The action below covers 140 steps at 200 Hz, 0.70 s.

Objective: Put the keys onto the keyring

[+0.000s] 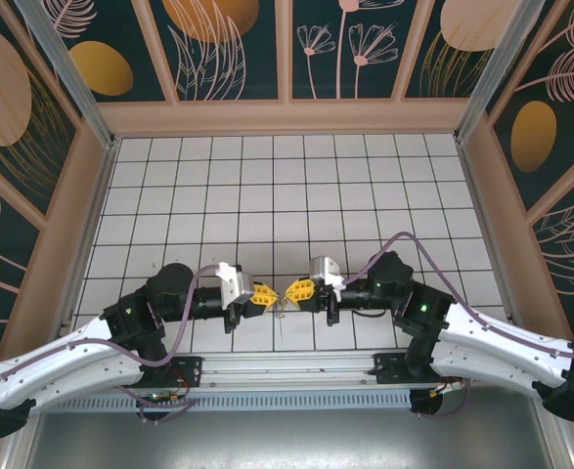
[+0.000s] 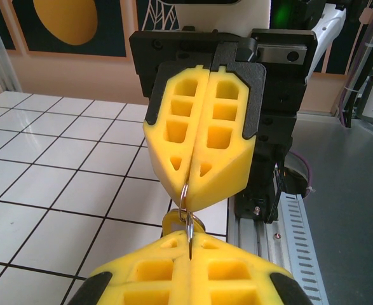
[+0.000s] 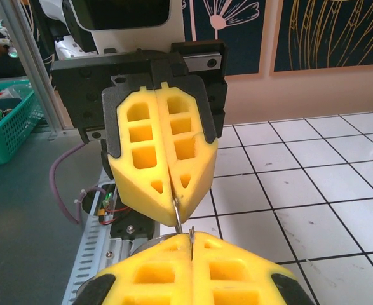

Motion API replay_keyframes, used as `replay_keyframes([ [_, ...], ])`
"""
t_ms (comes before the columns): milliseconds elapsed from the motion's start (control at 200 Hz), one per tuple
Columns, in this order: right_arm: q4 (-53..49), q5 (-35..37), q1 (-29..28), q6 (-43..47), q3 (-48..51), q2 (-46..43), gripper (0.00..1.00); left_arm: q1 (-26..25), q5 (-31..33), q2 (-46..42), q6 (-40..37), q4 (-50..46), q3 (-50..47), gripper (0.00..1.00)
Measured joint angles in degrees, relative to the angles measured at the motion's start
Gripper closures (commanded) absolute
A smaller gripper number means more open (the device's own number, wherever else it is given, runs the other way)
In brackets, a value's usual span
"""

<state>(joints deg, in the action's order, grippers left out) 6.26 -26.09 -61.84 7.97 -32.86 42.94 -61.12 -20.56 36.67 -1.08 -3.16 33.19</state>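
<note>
My two grippers meet tip to tip well above the white tiles near the front edge. The left gripper (image 1: 265, 294) and the right gripper (image 1: 298, 290) are both shut, yellow fingers pressed together. A thin metal keyring (image 2: 184, 202) bridges the small gap, pinched at one side in the left gripper (image 2: 189, 253) and at the other in the right gripper's fingers (image 2: 218, 159). A small brass-gold key (image 2: 171, 222) hangs under the ring, mostly hidden behind my fingers. From the right wrist, the keyring (image 3: 176, 207) runs from the left fingers (image 3: 142, 165) into the right gripper (image 3: 191, 246).
The aluminium base rail (image 2: 295, 241) runs on the near side of the grippers at the table's near edge. A green basket (image 3: 8, 130) stands off the table to the side. White tiled floor (image 1: 287, 195) stretches away to the patterned walls.
</note>
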Motion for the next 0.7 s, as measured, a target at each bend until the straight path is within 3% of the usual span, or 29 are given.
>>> replay_keyframes([
  [701, -0.11, -2.45, 0.44, -0.48, 1.68, -3.54, 1.00, 0.00, -2.38, -0.11, -1.55, -3.06, 1.33, 1.00],
])
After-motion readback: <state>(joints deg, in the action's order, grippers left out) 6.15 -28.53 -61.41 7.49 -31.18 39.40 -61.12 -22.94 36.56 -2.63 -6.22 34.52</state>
